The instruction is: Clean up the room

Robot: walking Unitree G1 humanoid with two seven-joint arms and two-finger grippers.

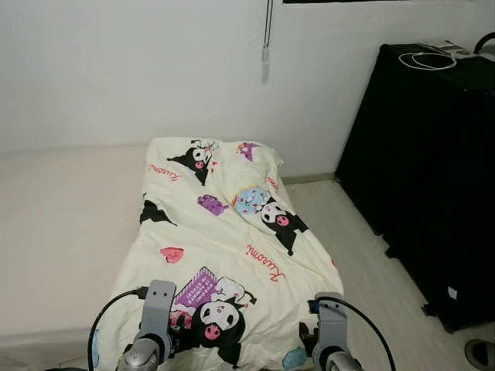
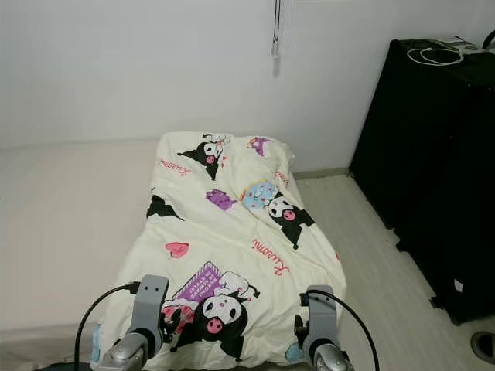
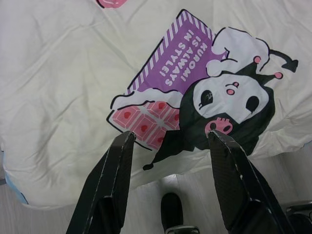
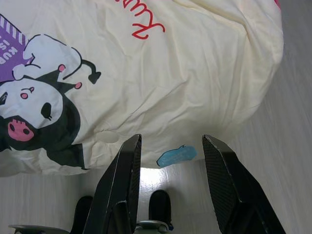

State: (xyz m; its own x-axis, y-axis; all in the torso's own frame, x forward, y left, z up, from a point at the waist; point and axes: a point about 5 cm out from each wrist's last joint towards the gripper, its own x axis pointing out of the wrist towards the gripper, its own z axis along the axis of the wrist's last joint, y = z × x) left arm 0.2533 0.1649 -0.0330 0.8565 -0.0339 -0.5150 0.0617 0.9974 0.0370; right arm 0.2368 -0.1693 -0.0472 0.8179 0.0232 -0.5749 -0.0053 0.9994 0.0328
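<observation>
A cream blanket (image 1: 224,247) printed with black cartoon characters, hearts and red script lies spread over the right part of a low bed (image 1: 62,232). Its near edge hangs toward the floor. My left gripper (image 3: 170,141) hovers open just above the blanket's near left corner, over a purple print (image 3: 180,68). My right gripper (image 4: 170,144) is open above the near right corner, where a small blue patch (image 4: 176,156) shows at the hem. Both wrists (image 1: 158,317) (image 1: 331,328) appear at the bottom of the eye views.
A tall black cabinet (image 1: 433,170) stands on the right with a white cable (image 1: 429,59) on top. Pale wood floor (image 1: 363,270) runs between bed and cabinet. A blind cord (image 1: 267,46) hangs on the white wall. A slipper (image 1: 481,354) lies at the bottom right.
</observation>
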